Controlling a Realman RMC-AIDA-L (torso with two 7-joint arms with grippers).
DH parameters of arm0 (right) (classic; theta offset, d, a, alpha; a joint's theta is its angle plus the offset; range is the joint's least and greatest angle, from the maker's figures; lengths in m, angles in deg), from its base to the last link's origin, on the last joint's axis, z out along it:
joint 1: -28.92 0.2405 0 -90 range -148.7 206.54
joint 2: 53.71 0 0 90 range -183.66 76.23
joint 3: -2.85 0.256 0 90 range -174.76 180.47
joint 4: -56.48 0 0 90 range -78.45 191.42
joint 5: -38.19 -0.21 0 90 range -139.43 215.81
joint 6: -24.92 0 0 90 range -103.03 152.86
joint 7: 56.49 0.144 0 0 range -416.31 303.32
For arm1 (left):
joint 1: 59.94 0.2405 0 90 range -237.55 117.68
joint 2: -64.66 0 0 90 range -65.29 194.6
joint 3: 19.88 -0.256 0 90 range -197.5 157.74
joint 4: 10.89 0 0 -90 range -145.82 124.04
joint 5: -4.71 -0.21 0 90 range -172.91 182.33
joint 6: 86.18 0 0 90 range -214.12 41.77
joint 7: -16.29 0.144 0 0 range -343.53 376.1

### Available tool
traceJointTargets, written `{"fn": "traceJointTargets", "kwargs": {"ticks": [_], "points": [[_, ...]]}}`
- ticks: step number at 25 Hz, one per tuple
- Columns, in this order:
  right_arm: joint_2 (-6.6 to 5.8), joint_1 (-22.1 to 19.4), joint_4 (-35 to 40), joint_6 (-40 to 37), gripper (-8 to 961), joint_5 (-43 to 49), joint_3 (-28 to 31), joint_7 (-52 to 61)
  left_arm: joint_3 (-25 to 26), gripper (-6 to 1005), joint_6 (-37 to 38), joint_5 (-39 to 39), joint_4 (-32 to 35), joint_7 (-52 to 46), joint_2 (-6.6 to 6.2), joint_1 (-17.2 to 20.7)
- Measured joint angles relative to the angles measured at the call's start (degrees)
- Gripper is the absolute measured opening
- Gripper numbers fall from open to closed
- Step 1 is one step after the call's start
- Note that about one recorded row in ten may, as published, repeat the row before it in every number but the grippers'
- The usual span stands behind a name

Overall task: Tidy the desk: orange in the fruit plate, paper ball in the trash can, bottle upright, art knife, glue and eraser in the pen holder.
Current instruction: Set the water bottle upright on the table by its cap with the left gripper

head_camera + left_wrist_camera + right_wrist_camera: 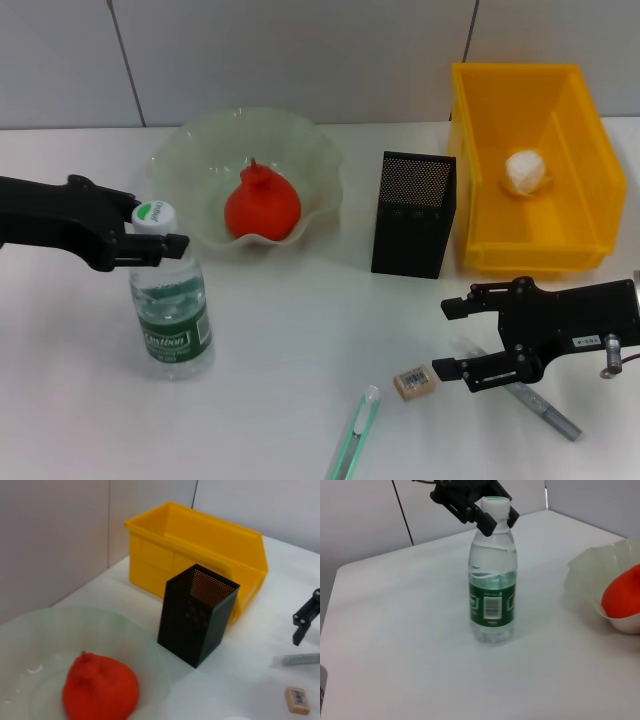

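Note:
The bottle [170, 305] stands upright on the left of the table, also in the right wrist view [492, 595]. My left gripper [150, 228] is closed around its white cap and neck. The orange [262, 205] lies in the fruit plate [200, 150]. The paper ball [527, 172] lies in the trash can [480, 200]. My right gripper [445, 338] is open and empty, hovering beside the eraser [413, 381] and over the far end of the glue [545, 408]. The art knife [355, 435] lies at the front edge. The pen holder [413, 215] stands upright.
The pen holder stands close against the trash can's left side, with the fruit plate to its left. A grey panel wall runs behind the table.

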Motion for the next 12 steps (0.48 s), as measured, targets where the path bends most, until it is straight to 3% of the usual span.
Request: {"fn": "traceJointTargets", "kwargs": {"ticks": [6, 7, 12], "points": [[0.03, 0.11, 0.06, 0.02, 815, -0.49, 0.0, 0.74, 1.33, 476, -0.11, 0.14, -0.27, 1.13, -0.08, 0.33], [0.03, 0.16, 0.11, 0.02, 815, -0.6, 0.0, 0.78, 4.76, 478, -0.25, 0.29, -0.47, 4.2, 0.1, 1.0], [0.03, 0.18, 0.12, 0.02, 815, -0.72, 0.0, 0.84, 8.44, 486, -1.11, 1.2, -0.38, 7.17, 0.83, 1.23]]}}
